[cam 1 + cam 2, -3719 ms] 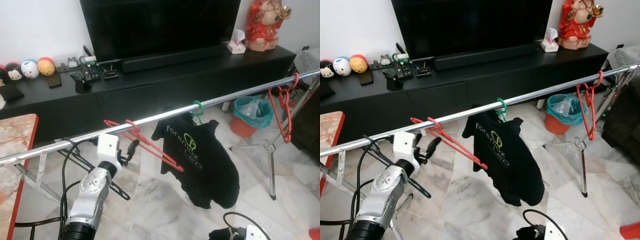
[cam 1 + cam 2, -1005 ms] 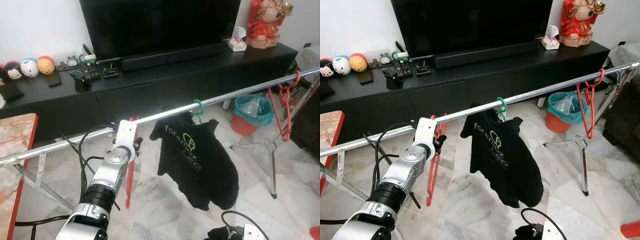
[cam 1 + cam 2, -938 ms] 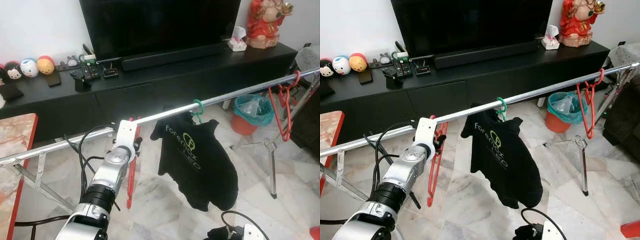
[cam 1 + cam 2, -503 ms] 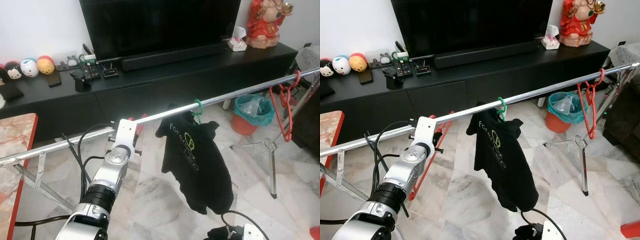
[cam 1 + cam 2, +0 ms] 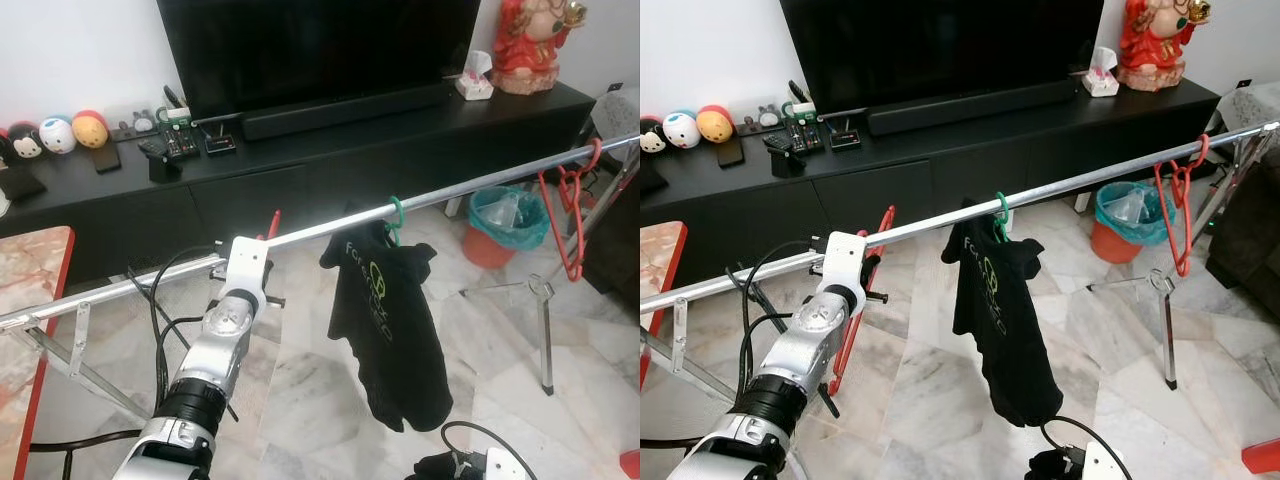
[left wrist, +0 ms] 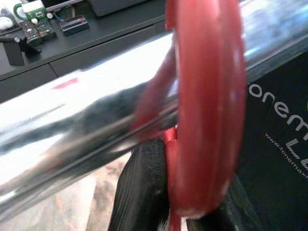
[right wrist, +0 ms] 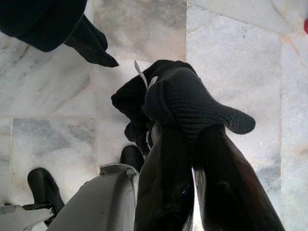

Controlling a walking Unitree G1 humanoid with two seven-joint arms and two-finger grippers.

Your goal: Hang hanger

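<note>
Left eye view: the left claw (image 5: 262,268) is reaching up at centre left of the frame, meeting the steel rail (image 5: 470,186) that is running from lower left to upper right; a tip of the red hanger (image 5: 272,222) is poking above the rail beside the wrist.
Change: a second ago the red hanger was dangling straight down below the rail; now its frame is swinging out at a slant, and the black T-shirt (image 5: 385,330) on its green hanger (image 5: 395,212) is turning edge-on.
Meaning: the hook is still over the rail, with the hanger still held.
Right eye view: the hanger's red body is slanting down behind the left arm, left of centre; two more red hangers (image 5: 1178,205) are hanging at the rail's upper right end.
Left wrist view: the red hook (image 6: 204,96) is curling over the shiny rail, filling the middle of the frame; the left claw's black fingers (image 6: 139,192) are pinching together on the hanger's neck at the bottom.
Right wrist view: the right claw (image 7: 192,168) is hanging low over the marble floor (image 7: 231,57), its fingers gripping a dark knit sock (image 7: 187,103).
</note>
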